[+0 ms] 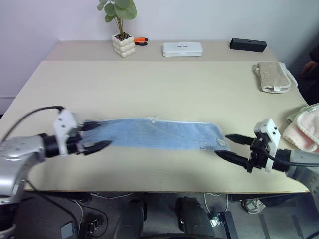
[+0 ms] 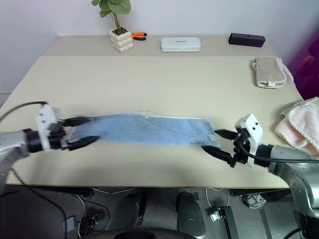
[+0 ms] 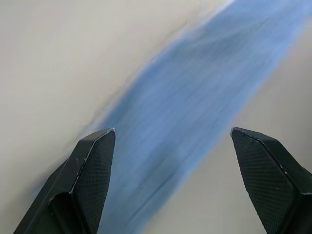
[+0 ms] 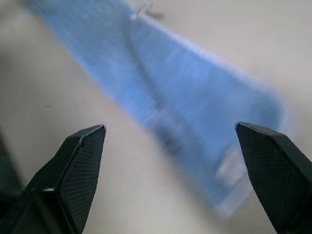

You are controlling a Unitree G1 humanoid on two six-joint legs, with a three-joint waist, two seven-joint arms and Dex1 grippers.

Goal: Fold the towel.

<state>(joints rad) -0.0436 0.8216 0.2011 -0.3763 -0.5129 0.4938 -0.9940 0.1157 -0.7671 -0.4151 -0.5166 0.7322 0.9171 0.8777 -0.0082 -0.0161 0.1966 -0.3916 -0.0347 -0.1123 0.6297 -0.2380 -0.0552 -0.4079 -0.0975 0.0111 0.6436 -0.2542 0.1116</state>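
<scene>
The light blue towel [image 1: 159, 133] lies flat as a long narrow strip across the near part of the beige table [image 1: 164, 84], a small white tag [image 1: 221, 143] at its right end. My left gripper [image 1: 97, 135] hovers at the strip's left end, open, with nothing between its fingers. My right gripper [image 1: 228, 147] stands open just off the right end, empty too. The left wrist view shows the towel [image 3: 195, 102] stretching away between the open black fingers [image 3: 92, 161]. In the right wrist view the towel [image 4: 165, 83] lies ahead of the spread fingers [image 4: 80, 161].
A folded beige towel [image 1: 272, 76] lies at the back right, and a pink-and-cream towel pile [image 1: 305, 127] sits at the right edge. Along the far edge stand a potted plant [image 1: 122, 30], a white box [image 1: 182, 49] and a black bar [image 1: 247, 45].
</scene>
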